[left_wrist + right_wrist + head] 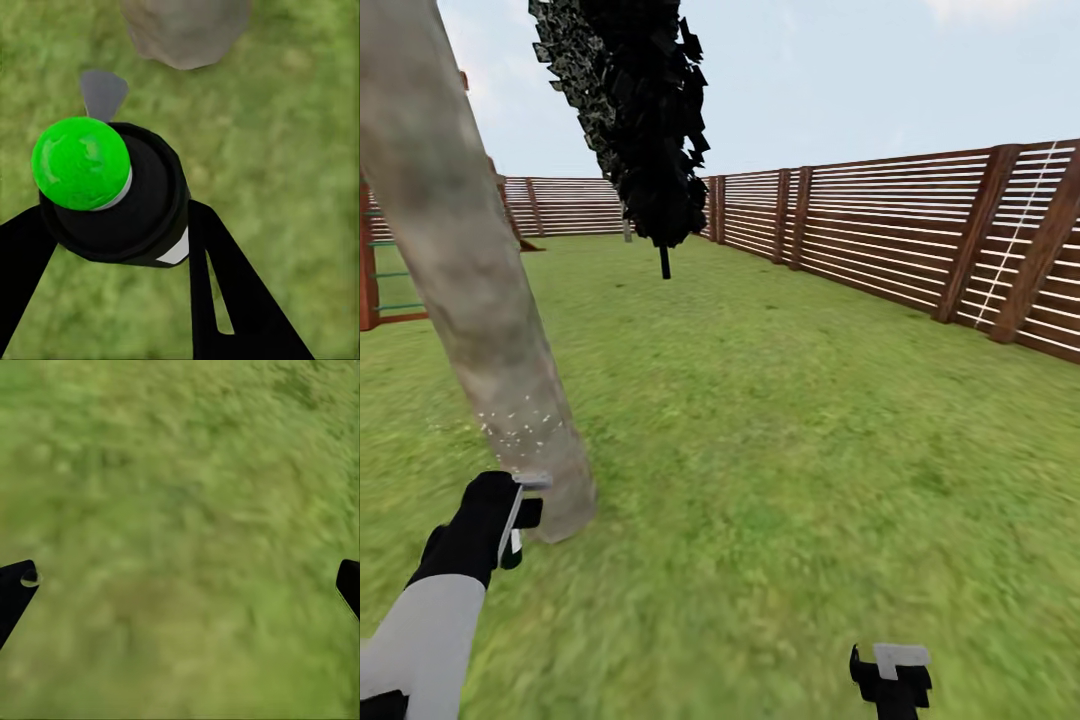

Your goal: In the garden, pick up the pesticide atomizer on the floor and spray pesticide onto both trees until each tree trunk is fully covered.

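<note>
My left gripper (124, 240) is nearest the lens in the left wrist view, its two black fingers (225, 285) clamped around the pesticide atomizer (112, 199), whose dark round body sits between them with a bright green rounded end (79, 161) facing the camera and a grey wedge-shaped part (103, 93) jutting past it toward the tree trunk (184, 30). In the head view that same left gripper (510, 525) sits just beside the foot of the tree trunk (460, 260), on its near side, with the grey tip of the atomizer (532, 483) close to the bark; I cannot tell whether it touches. A scatter of small white specks (520, 425) lies on the bark just above my hand. The trunk is thick, mottled grey-brown and leans across the view from the grass (760, 450) up to the top corner.

My right gripper (892, 680) hangs low over the grass, well apart from the trunk, and in the right wrist view its two dark fingertips (15, 592) stand wide apart with nothing but lawn (180, 540) between them, so it is released.

Beyond the trunk stands a slim near-black conifer (635, 120), and behind it a brown fence (920, 230) of horizontal wooden slats runs round the lawn. A red-brown wooden frame (370, 270) with green rungs shows behind the trunk.
</note>
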`<state>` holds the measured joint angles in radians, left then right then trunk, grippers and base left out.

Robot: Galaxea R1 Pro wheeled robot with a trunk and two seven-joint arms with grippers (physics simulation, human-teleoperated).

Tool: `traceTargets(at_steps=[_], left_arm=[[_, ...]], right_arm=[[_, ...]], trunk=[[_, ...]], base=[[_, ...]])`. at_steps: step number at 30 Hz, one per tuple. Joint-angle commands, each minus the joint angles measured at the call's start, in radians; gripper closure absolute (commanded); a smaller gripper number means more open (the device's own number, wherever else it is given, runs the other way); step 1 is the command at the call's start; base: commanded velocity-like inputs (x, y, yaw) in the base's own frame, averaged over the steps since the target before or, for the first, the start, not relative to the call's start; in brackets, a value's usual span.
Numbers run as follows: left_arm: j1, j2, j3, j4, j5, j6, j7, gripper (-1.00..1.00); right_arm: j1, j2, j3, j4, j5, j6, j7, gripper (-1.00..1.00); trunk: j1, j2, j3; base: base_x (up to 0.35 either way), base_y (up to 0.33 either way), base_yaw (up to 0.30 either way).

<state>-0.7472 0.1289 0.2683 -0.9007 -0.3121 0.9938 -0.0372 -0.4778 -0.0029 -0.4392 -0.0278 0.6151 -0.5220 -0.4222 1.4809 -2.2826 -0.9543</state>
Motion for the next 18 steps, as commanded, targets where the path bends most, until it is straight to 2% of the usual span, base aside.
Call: traceTargets(at_steps=[1,3,5,8,11,15,18], left_arm=[[0.002,0.012,0.007,0.002,-0.004,0.003,-0.005,1.0],[0.027,0.044,0.016,0.004,-0.004,0.001,-0.006,1.0],[0.037,0.053,0.016,0.005,-0.004,0.001,-0.005,1.0],[0.042,0.04,0.015,0.006,0.004,0.003,-0.01,1.0],[0.043,0.018,0.013,0.005,0.004,0.001,-0.008,1.0],[0.043,0.0,0.013,0.008,0.001,-0.042,-0.003,1.0],[0.043,-0.002,0.013,0.061,-0.005,-0.068,-0.003,1.0]], right_arm=[[-0.001,0.0,-0.007,0.002,0.011,-0.003,-0.004,-1.0],[-0.001,0.0,-0.007,0.001,0.011,-0.003,-0.004,-1.0],[-0.001,0.0,-0.007,0.001,0.011,-0.003,-0.004,-1.0],[-0.001,0.002,-0.007,0.002,0.011,-0.003,-0.003,-1.0],[-0.001,0.004,-0.006,0.002,0.011,-0.003,-0.003,-1.0],[-0.001,0.004,-0.006,0.002,0.012,-0.003,-0.003,-1.0],[-0.001,0.004,-0.006,0.002,0.012,-0.003,-0.003,-1.0]], trunk=[[0.0,0.0,-0.001],[0.0,0.0,-0.001],[0.0,0.0,-0.001],[0.0,0.0,-0.001],[0.0,0.0,-0.001],[0.0,0.0,-0.001],[0.0,0.0,-0.001]], base=[[0.244,-0.176,0.001],[0.23,-0.15,0.0],[0.097,-0.053,0.0],[0.015,-0.008,0.067],[0.011,-0.022,0.238],[0.148,-0.202,0.235],[0.216,-0.214,0.031]])
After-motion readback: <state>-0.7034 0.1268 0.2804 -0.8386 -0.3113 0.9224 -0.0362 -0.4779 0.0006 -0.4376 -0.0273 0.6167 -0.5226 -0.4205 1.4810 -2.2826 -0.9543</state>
